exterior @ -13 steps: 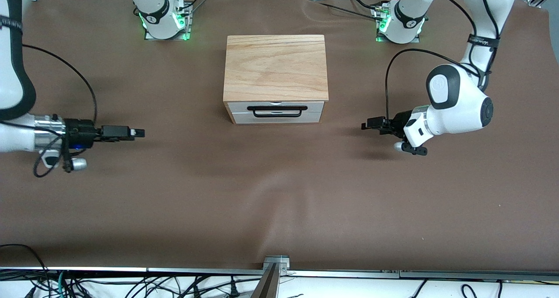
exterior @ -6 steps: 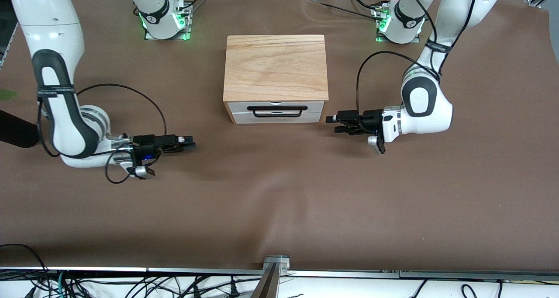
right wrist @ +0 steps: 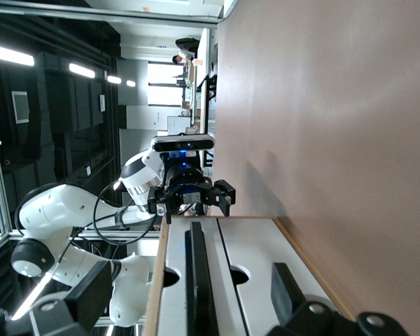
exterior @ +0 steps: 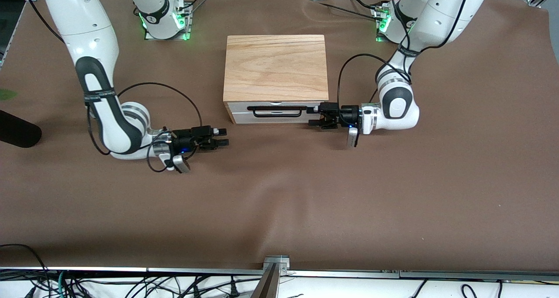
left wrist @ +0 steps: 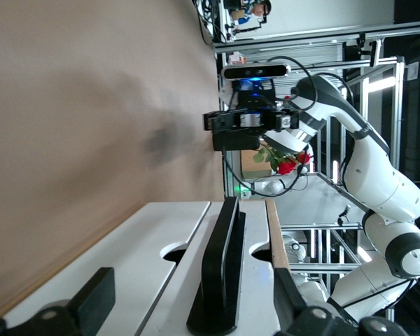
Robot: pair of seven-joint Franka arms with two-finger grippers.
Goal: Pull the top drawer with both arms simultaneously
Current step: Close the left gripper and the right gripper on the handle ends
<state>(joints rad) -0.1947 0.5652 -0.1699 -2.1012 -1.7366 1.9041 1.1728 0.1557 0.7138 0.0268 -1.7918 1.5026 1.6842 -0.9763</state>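
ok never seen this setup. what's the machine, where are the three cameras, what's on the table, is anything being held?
Two white robot arms are bolted along one edge of a table covered in brown cloth. One picture looks down from a high camera facing them; the other two come from cameras on each arm's wrist, looking out past its own fingers.

On the table stands one oak box with two white drawer fronts. The top drawer is closed and carries a wide black handle.

The left gripper sits at the handle's end toward the left arm, jaws open, not closed on it. The right gripper is well above bare cloth, toward the right arm's end of the table and short of the box, jaws open too. Each wrist view shows the drawer front edge-on with the other arm's gripper farther off.

Nothing is held.
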